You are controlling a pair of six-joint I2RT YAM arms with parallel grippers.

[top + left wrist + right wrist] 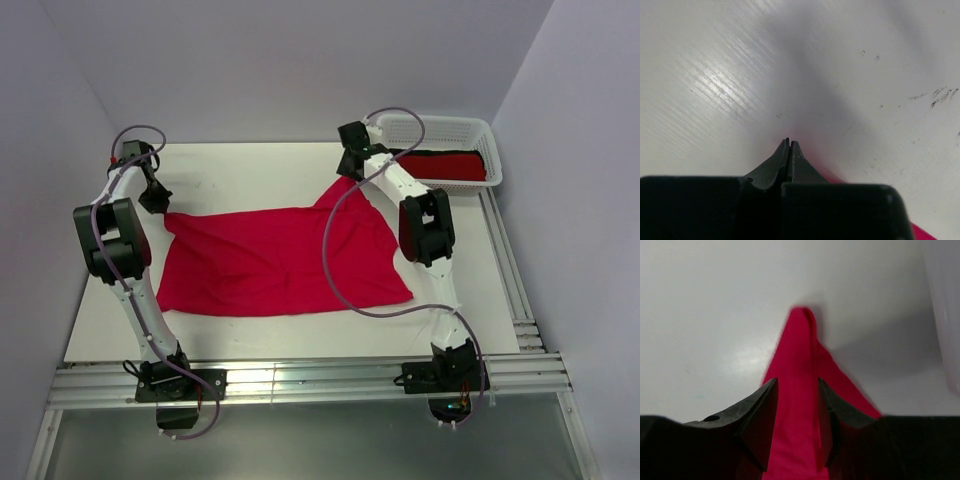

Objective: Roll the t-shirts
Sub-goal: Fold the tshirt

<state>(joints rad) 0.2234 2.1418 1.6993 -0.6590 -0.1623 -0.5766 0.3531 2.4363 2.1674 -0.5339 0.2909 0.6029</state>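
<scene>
Top external: we see the crimson shirt (280,265) spread on the surface (250,160), not yet rolled; a red roll (450,165) sits in the basket (440,130). Our left end effector (790,142) is shut at the shirt's far-left corner; our right end effector (796,382), half open, straddles the far-right corner.

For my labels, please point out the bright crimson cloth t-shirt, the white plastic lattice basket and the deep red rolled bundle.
bright crimson cloth t-shirt (270,265): top external view, middle of its body.
white plastic lattice basket (450,127): top external view, its far wall.
deep red rolled bundle (450,165): top external view, its middle.
</scene>
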